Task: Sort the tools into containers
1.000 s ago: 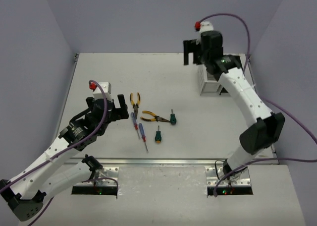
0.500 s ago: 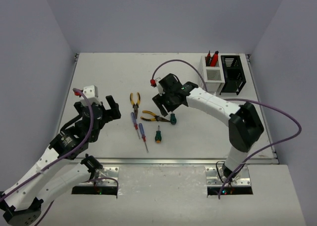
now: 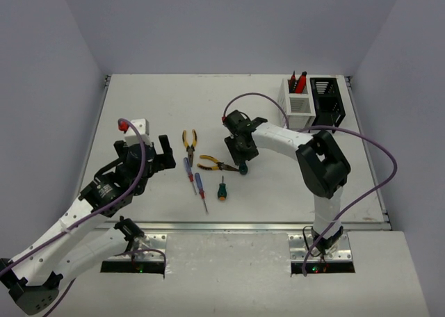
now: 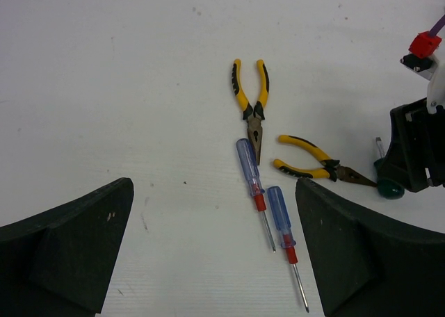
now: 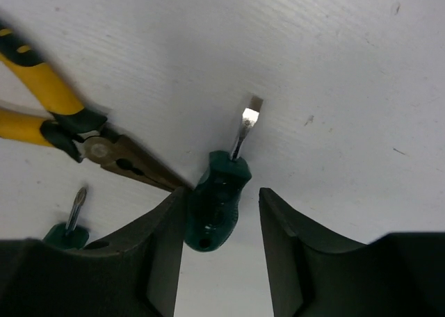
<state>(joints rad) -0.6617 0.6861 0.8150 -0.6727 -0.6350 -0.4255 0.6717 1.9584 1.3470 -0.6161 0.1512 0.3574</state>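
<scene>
Your right claw (image 5: pixel 221 216) stands open astride the stubby green screwdriver (image 5: pixel 217 192), whose glossy handle lies on the matte white worktop (image 5: pixel 334 67), flat blade pointing away. The dark tapered nose of the yellow-handled pliers (image 5: pixel 128 160) touches that handle. Your left claw (image 4: pixel 215 251) gapes wide and holds nothing.

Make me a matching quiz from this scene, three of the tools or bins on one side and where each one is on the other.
1 white bin
2 flat-tip green screwdriver
3 blue screwdrivers

A between the open right hand's fingers
B side by side next to yellow pliers
C red tools stand in it

Pairs: 1-C, 2-A, 3-B
</scene>
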